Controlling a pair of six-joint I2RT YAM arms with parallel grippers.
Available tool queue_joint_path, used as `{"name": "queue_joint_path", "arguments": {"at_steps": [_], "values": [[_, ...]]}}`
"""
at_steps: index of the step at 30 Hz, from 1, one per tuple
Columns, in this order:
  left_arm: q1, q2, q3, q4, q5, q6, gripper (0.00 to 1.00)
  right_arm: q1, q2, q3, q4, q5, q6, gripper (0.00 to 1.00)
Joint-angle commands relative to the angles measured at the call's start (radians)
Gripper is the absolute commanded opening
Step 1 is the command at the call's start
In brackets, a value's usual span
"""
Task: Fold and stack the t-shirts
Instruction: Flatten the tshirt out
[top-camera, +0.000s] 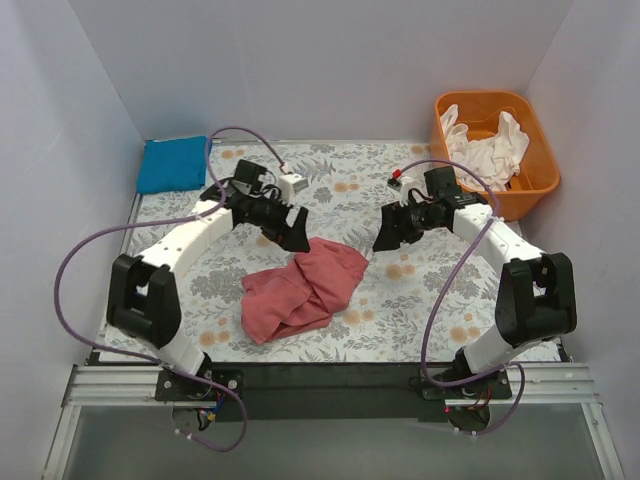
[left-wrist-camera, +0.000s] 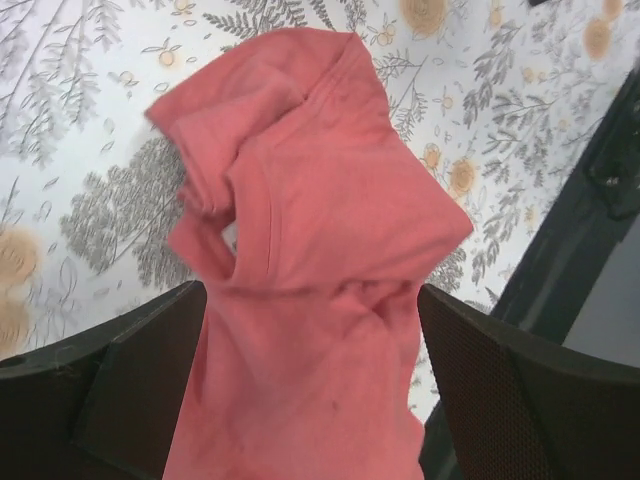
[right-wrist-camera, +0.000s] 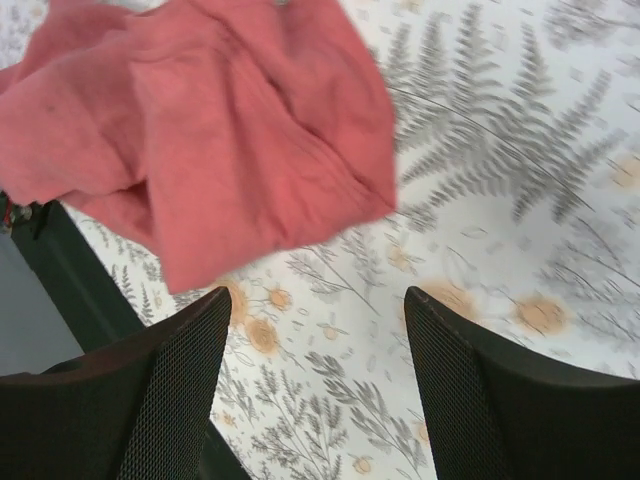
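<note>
Two tools, jaws spread wide and holding nothing: the left tool and the right tool. Between them, nearer the arm bases, the rose-red t-shirt lies crumpled on the table. The blue t-shirt lies folded at the far left corner. An orange tub of white cloth stands far right.

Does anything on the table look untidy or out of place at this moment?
Yes. The rose-red t-shirt lies crumpled in a loose heap in the middle of the table, wrinkled and unfolded, while the blue t-shirt sits neatly folded at the far left corner. Nothing looks spilled or damaged.
</note>
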Motion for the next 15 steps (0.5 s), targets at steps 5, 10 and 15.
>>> {"name": "queue_joint_path", "arguments": {"at_steps": [5, 10, 15], "values": [[-0.208, 0.317, 0.244, 0.133, -0.295, -0.036, 0.87, -0.168, 0.001, 0.004, -0.047, -0.021, -0.053, 0.75], [-0.236, 0.416, 0.375, -0.04, -0.315, 0.073, 0.55, -0.173, -0.015, 0.002, -0.054, -0.027, -0.068, 0.75], [-0.188, 0.345, 0.38, -0.118, -0.214, 0.115, 0.0, -0.171, 0.013, -0.001, -0.05, -0.041, -0.064, 0.74]]}}
